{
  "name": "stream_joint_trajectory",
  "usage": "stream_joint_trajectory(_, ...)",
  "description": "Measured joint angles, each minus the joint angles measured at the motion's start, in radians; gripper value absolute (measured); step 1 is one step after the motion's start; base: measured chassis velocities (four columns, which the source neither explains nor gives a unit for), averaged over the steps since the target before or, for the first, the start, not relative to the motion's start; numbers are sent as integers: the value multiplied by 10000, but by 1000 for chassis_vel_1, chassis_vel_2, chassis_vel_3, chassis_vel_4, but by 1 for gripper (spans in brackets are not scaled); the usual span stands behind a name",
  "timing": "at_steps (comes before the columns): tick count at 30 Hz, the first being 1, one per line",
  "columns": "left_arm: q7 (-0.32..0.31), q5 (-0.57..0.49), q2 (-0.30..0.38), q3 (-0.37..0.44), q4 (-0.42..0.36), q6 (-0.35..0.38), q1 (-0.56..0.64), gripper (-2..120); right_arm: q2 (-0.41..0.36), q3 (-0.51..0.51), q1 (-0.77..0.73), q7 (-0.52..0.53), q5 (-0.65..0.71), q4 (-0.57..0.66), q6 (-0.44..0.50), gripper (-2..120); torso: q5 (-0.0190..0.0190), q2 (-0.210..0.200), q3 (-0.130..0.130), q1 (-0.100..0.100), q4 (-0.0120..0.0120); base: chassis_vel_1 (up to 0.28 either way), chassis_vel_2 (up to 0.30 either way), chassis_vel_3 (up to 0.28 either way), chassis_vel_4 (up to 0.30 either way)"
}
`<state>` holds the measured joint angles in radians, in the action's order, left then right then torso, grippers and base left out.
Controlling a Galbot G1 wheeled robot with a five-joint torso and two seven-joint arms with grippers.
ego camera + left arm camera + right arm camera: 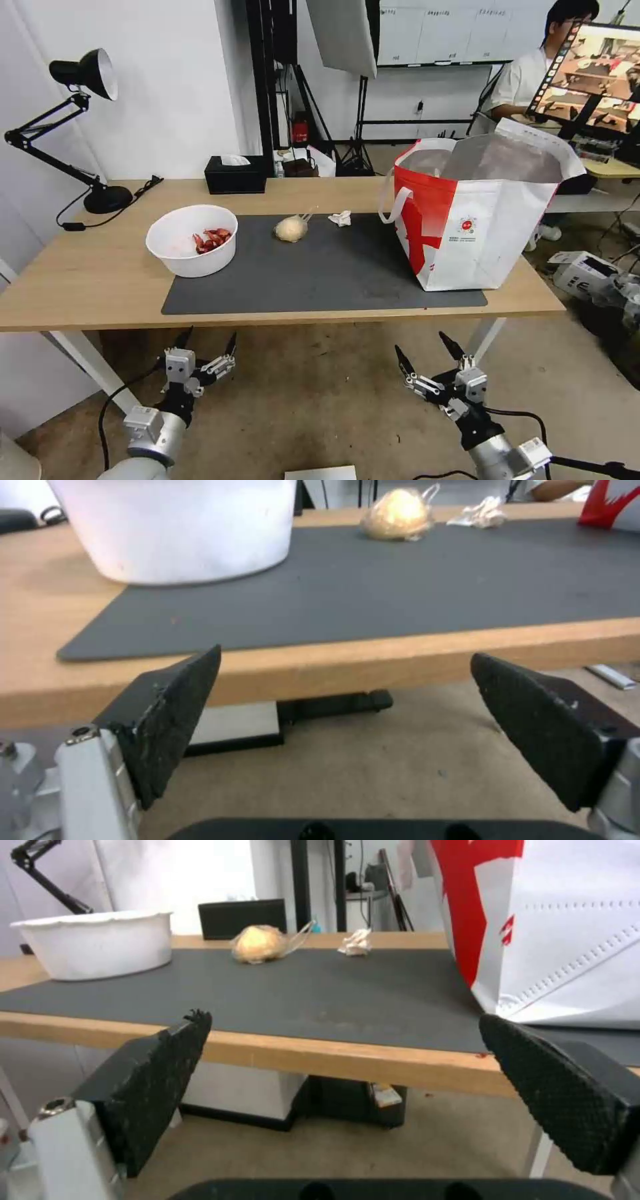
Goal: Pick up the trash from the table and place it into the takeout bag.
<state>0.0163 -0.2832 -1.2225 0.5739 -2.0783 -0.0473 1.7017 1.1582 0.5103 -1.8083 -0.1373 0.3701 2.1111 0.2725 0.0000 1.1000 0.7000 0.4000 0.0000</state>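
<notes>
Light: bright, even, soft shadows.
Blur: both wrist views soft.
Distortion: head view bends toward 9 o'clock edge.

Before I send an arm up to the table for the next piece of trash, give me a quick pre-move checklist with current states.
1. Left claw open, holding nothing: ok.
2. Right claw open, holding nothing: ok.
3. Both claws below the light-wood table's front edge, touching nothing: ok.
4. Red-and-white takeout bag upright, mouth open, at the dark grey mat's right end: ok.
5. White round bowl of red shells, beige plastic-wrapped ball and small crumpled white tissue standing apart on the mat: ok.
6. Bag's contents: cannot tell.
</notes>
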Motion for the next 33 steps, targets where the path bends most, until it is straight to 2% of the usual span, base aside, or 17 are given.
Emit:
stream_joint_trajectory(9,17,127,-27,-14,-198,8,-30,100,-134,-75,-18,73,86,365,-213,100,0,0,0,0,-2,0,0,0,0)
stream_joint_trajectory(13,14,219,-27,-8,-326,38,-76,100,-482,-312,405,202,509,650,-613,100,0,0,0,0,0,0,0,0,0)
stream_joint_trajectory(15,14,274,-28,3,-467,114,-113,100,-1214,-734,1241,349,1250,726,-1146,100,1,0,0,0,0,0,0,0,0)
stream_joint_trajectory(16,14,274,-28,3,-467,114,-113,100,-1214,-734,1241,349,1250,726,-1146,100,1,0,0,0,0,0,0,0,0)
stream_joint_trajectory(23,6,291,-192,-70,-622,377,-297,100,-2770,-1701,3278,469,2869,494,-1972,100,1,0,1,1,1,0,0,0,0)
stream_joint_trajectory(33,-7,325,-170,-107,-705,504,-482,100,-3593,-2790,5026,746,3560,-530,-2094,100,1,-1,0,1,-2,0,0,0,0)
